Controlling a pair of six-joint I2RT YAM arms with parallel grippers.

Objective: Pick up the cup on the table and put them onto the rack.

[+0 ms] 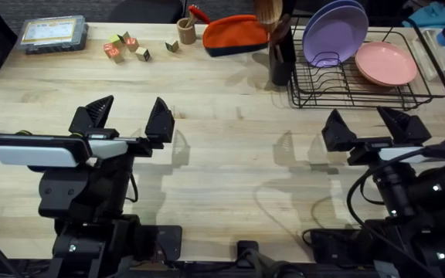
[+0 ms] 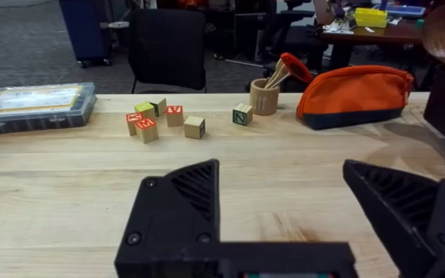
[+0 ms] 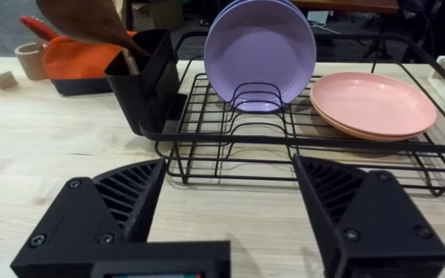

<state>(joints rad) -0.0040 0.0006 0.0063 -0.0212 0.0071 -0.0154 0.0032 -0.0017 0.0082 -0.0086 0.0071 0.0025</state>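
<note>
Left fingers [image 1: 128, 117] are spread wide with nothing between them, just hanging over bare surface [image 1: 230, 154]. Right fingers [image 1: 365, 123] are the same, apart and empty, sitting just in front of the rack [image 1: 361, 91]. The rack has purple plates [image 1: 332, 32] standing upright in its slots and pink plates [image 1: 386, 63] lying flat next to them. A black utensil holder [image 1: 280, 62] stands at the rack's left end. Further back there's an orange pouch [image 1: 234, 35], a tan cup [image 1: 186, 31], some blocks [image 1: 126, 48]. Can't spot the dark tumbler anywhere.
</note>
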